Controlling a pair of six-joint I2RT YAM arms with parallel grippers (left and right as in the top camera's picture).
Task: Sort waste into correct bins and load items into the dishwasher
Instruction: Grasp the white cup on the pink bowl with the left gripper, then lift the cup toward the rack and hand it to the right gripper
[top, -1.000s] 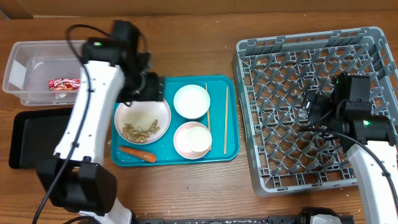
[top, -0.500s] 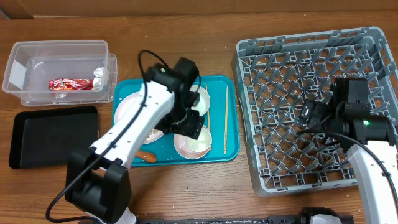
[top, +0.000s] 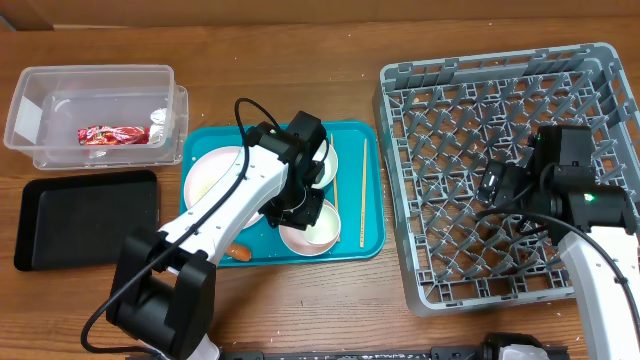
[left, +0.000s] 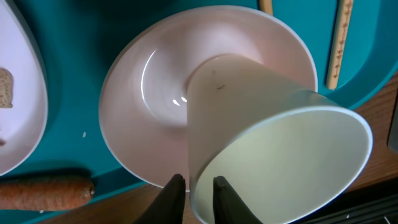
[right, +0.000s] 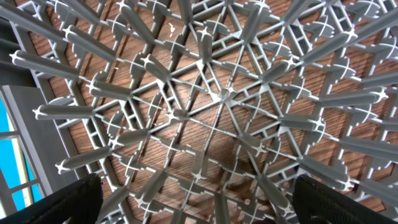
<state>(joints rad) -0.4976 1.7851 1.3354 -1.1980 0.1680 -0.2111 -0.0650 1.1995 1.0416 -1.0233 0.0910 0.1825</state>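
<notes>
Rack (top: 450, 130) sits right of the tray (top: 372, 190). My right gripper (right: 202, 202) hangs over it, fingers spread wide, empty. On the tray's near right part is the bowl (left: 143, 112), with the cup (left: 249, 106) standing upright in it. My left gripper (left: 197, 190) pinches the cup's wall at the rim. Thin grip, I reckon: lift slowly, straight up, clear the bowl, then swing right of the tray.
</notes>
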